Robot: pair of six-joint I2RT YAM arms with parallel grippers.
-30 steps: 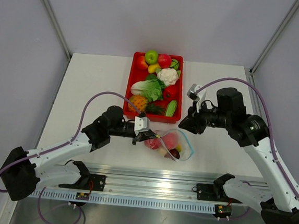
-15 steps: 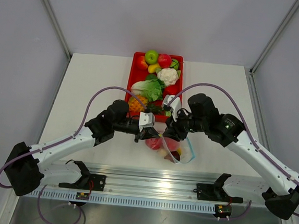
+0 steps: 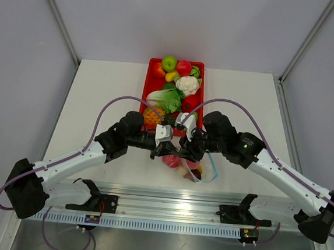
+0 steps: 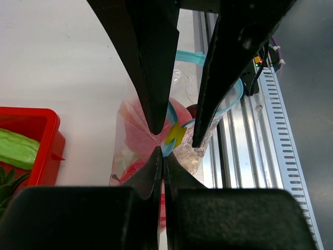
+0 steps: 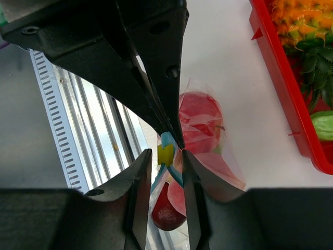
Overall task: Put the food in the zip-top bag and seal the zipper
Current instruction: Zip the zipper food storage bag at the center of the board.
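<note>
White bench [image 3: 99, 95] holds a clear crinkly zip-top bag [image 3: 205, 170] at six o'clock of the red rectangular tray [image 3: 144, 94], red toy food [image 5: 200, 117] inside. Left tool [image 4: 162, 153], from nine o'clock, pinches its teal zipper strip [image 4: 188, 57]; right tool [image 5: 166, 155] straddles the yellow slider [image 4: 176, 134], spread.

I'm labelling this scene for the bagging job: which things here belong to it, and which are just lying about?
Part of the job: zip-top bag, zipper, food in the bag, food in the tray, left gripper, right gripper.
Lying about: red tray, metal rail.
</note>
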